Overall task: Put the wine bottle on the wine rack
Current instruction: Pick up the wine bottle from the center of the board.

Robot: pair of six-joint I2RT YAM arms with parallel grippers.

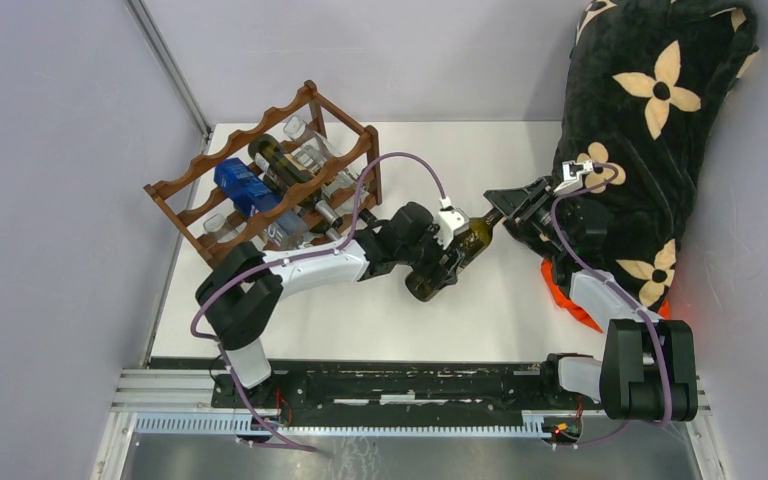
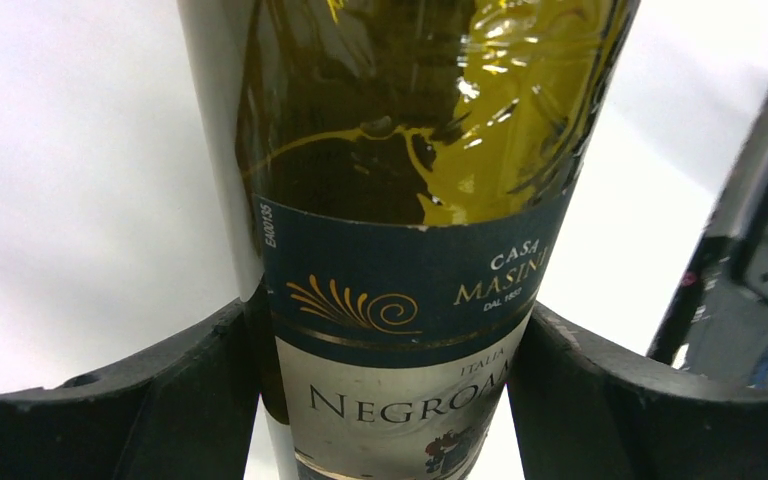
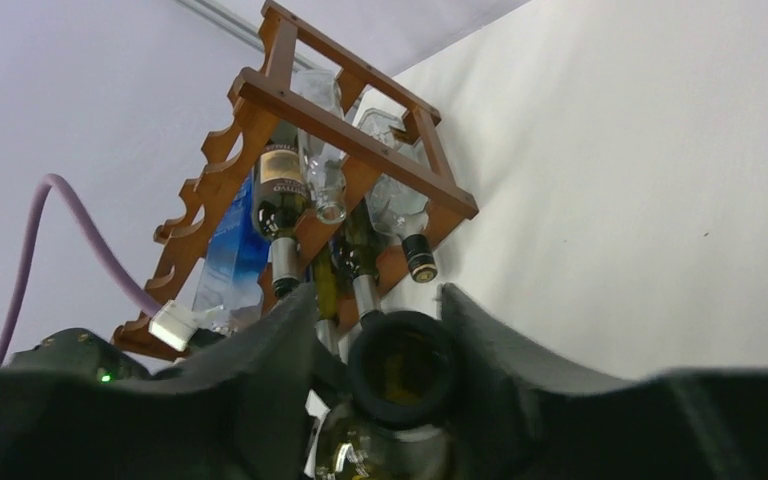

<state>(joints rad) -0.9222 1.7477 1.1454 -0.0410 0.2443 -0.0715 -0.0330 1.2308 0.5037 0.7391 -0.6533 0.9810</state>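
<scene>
The green wine bottle [image 1: 472, 238] lies tilted above the table's middle, neck pointing right. My left gripper [image 1: 438, 265] is around its body. In the left wrist view both black fingers [image 2: 210, 380] press the labelled sides of the bottle [image 2: 410, 150], so that gripper [image 2: 390, 320] is shut on it. My right gripper [image 1: 500, 212] is opening around the neck, letting it go. In the right wrist view the dark bottle mouth [image 3: 405, 365] sits between the right gripper's [image 3: 378, 295] fingers. The reddish-brown wine rack [image 1: 355, 150] stands at the back left, also visible ahead of the right wrist [image 3: 350, 140].
The rack holds several bottles, among them a blue one [image 1: 245, 185] and clear ones. A black blanket with cream flowers [image 1: 660, 120] is heaped at the right, over something orange [image 1: 570, 300]. Grey walls enclose the table at left and back.
</scene>
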